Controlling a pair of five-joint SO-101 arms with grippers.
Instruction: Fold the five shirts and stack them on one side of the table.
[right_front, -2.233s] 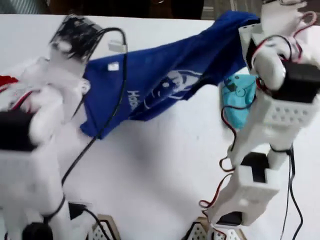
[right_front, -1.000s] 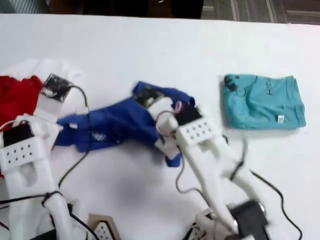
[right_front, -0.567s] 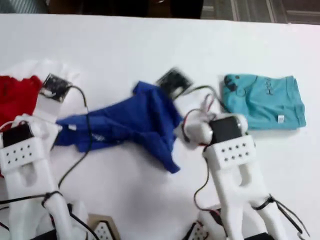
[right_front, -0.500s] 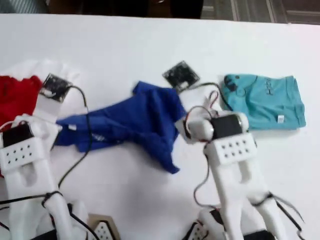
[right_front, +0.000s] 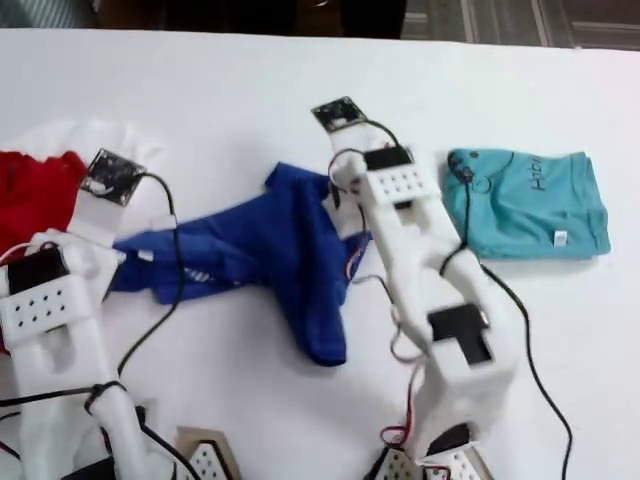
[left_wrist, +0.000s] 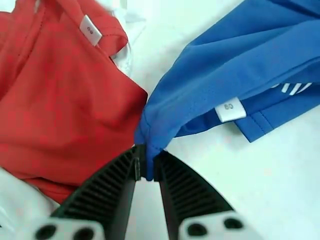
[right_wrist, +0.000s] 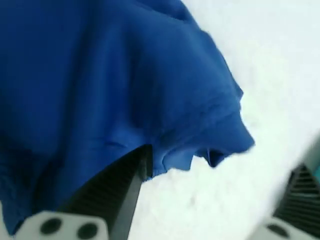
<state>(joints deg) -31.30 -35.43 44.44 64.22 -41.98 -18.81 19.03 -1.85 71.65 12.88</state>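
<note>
A blue shirt (right_front: 270, 245) lies bunched in a long strip across the middle of the table. My left gripper (left_wrist: 147, 169) is shut on the blue shirt's (left_wrist: 235, 65) left corner, beside the red shirt (left_wrist: 60, 100). My right gripper (right_wrist: 215, 185) is open just above the table at the blue shirt's (right_wrist: 100, 85) right edge, with one finger (right_wrist: 120, 190) touching the hem. A folded teal shirt (right_front: 525, 205) lies at the right. The red shirt (right_front: 30, 190) rests on a white one (right_front: 95, 135) at the left edge.
The right arm (right_front: 420, 260) stretches from the front edge up over the blue shirt's right end, close to the teal shirt. The left arm (right_front: 50, 320) stands at the front left. Cables (right_front: 170, 290) trail over the shirt. Bare white table (right_front: 300, 80) lies behind.
The blue shirt, earlier stretched up between both arms, now lies on the table. My right arm let go, swung right toward the teal shirt, then came back to the shirt's right edge.
</note>
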